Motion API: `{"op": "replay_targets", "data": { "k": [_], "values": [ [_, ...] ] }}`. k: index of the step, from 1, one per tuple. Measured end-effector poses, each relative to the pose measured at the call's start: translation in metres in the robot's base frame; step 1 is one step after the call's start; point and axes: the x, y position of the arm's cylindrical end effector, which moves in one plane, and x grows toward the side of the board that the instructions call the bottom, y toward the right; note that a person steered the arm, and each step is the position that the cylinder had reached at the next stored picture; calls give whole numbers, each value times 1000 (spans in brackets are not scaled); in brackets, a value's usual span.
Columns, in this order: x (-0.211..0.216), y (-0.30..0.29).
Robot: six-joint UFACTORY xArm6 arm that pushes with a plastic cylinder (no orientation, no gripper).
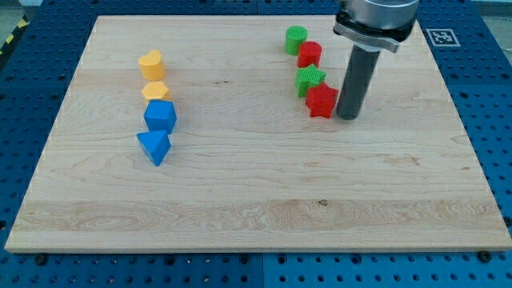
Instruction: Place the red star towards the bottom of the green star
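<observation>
Red star sits just below the green star, the rod's tip beside it; no claw shows

One camera watches me from in front of and above the wooden board, angled down so the whole board fits, its far edge at the view's top. It stands at a middling distance, with blue pegboard table showing around. My arm enters from the view's top right.

Bright, even overhead light; soft short shadows beneath blocks; sharp focus, no glare.
</observation>
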Motion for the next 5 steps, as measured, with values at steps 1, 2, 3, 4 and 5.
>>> {"op": "replay_targets", "data": {
  "k": [1, 2, 3, 4, 5],
  "values": [
    [16, 47],
    [23, 65],
    [24, 65],
    [25, 66],
    [21, 79]
  ]
}}
